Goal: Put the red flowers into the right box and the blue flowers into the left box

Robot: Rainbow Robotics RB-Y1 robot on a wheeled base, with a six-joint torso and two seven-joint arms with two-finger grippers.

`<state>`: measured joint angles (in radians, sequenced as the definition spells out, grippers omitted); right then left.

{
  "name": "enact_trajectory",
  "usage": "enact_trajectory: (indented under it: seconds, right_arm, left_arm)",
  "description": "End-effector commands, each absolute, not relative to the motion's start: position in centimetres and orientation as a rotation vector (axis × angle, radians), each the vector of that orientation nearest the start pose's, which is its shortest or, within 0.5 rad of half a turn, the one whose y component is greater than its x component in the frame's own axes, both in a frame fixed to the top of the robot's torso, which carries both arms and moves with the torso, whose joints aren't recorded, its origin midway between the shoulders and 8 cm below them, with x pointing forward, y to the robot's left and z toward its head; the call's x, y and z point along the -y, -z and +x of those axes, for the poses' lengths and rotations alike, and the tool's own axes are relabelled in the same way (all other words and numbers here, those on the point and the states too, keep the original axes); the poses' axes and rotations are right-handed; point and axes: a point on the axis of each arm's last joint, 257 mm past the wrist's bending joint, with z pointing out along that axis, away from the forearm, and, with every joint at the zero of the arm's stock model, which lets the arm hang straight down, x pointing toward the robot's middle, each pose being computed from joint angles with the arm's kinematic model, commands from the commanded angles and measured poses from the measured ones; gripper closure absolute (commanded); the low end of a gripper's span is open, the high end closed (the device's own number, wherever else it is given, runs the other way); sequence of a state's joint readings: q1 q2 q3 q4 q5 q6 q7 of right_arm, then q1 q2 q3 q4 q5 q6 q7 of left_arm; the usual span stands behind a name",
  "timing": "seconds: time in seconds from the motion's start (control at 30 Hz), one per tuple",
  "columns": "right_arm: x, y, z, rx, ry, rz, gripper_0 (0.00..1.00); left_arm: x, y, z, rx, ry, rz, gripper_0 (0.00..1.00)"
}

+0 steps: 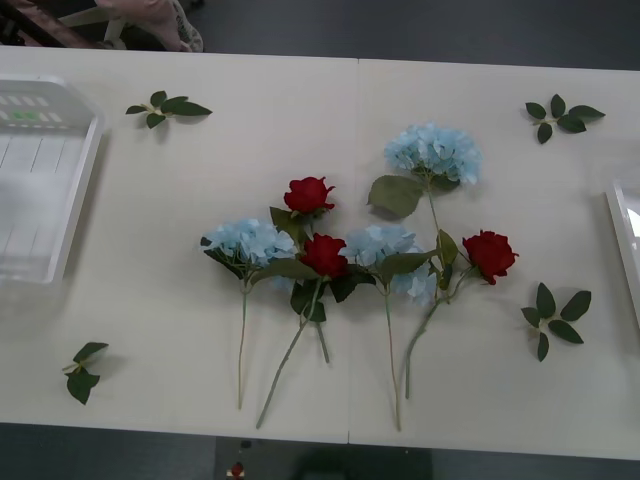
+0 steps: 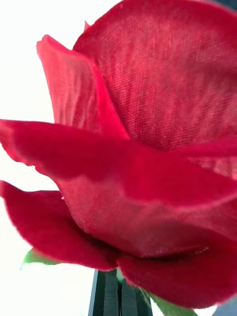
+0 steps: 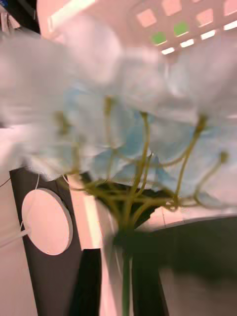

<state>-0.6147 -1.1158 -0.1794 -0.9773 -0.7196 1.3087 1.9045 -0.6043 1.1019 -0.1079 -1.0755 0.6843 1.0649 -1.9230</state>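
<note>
On the table lie three red flowers point(image 1: 309, 194), point(image 1: 324, 255), point(image 1: 490, 254) among several blue flowers point(image 1: 250, 240), point(image 1: 435, 150), point(image 1: 385, 245). The left box point(image 1: 40, 180), ribbed with a green mark, sits at the table's left edge. Just the rim of the right box point(image 1: 625, 240) shows at the right edge. In the right wrist view, my right gripper point(image 2: 118, 294) is shut on the stem of another red flower point(image 2: 148, 163), its bloom very close to the camera. My left gripper point(image 3: 126, 261) is open around the stem of a blue flower point(image 3: 123, 133), with the left box point(image 3: 177, 24) behind it.
Loose green leaf sprigs lie at the back left point(image 1: 165, 107), back right point(image 1: 560, 115), front right point(image 1: 553, 315) and front left point(image 1: 83, 372). Bare tabletop lies between the flowers and each box.
</note>
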Motion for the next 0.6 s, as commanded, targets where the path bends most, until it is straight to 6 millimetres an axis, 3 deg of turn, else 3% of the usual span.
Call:
enact_trajectory:
  seconds: [0.03,0.33,0.43,0.6]
  right_arm:
    - [66.9,13.0,48.1,-2.566,0.503,0.084,1.00]
    - [67.1,19.6,48.1,-2.607,0.524,0.106,1.00]
    - [66.7,21.1,48.4,-2.609,0.529,0.103,1.00]
    - [65.6,23.1,49.2,-2.601,0.532,0.075,1.00]
  left_arm:
    - [-62.6,10.9,54.6,-2.380,-0.720,0.332,0.46]
    - [-59.3,12.2,55.2,-2.387,-0.550,0.346,0.26]
    - [-56.1,11.2,54.6,-2.409,-0.415,0.384,0.22]
    - [-48.8,8.1,52.4,-2.456,-0.107,0.373,0.14]
